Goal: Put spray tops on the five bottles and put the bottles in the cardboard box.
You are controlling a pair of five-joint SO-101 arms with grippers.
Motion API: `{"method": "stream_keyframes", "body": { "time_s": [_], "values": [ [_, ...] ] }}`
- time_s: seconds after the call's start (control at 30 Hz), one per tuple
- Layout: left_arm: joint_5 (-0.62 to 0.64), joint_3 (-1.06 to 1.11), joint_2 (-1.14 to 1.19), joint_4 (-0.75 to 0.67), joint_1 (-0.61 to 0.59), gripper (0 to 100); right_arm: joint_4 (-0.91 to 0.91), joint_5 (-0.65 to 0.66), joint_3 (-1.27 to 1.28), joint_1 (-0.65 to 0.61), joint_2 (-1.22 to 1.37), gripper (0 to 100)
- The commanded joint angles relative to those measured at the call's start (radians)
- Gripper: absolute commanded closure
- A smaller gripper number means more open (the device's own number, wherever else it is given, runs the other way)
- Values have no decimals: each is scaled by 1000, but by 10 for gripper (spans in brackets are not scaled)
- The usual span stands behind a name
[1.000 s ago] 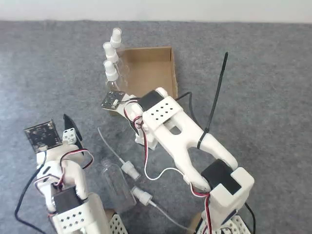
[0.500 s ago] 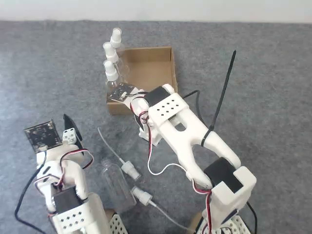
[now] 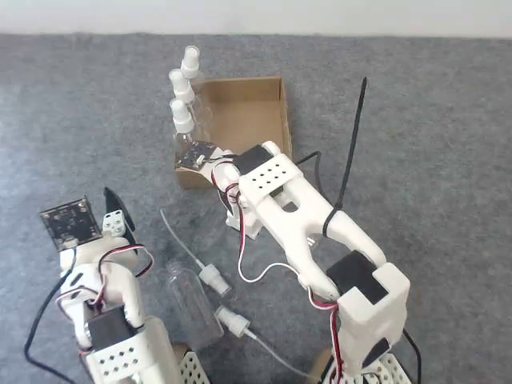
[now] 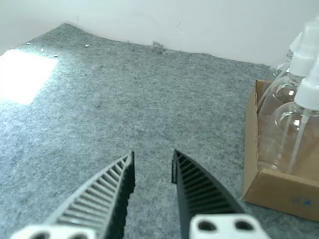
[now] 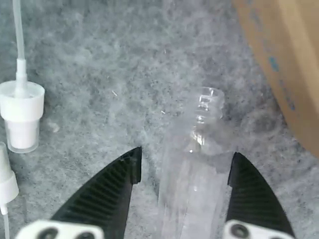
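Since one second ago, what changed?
The right arm lowered its gripper slightly and narrowed the gap between its jaws, near the near corner of the cardboard box. Its open gripper now straddles an uncapped bottle. The left arm, the other lying bottle, two loose spray tops and three topped bottles stayed put.

Grey felt [image 3: 80, 104] covers the table and meets a white wall [image 3: 256, 16] at its far edge. A bright light patch [image 4: 22, 74] lies on the felt, with pale lint specks [image 4: 87, 46] near it.
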Motion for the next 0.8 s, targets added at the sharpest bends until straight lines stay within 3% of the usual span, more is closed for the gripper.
{"method": "stream_keyframes", "body": {
  "time_s": [0.0, 0.77],
  "values": [
    [-9, -15, -15, -31, -5, 880, -13, 15, -15, 15, -15, 767],
    [-9, -15, -15, -31, -5, 880, 1, 124, -58, 58, 62, 765]
  ]
}}
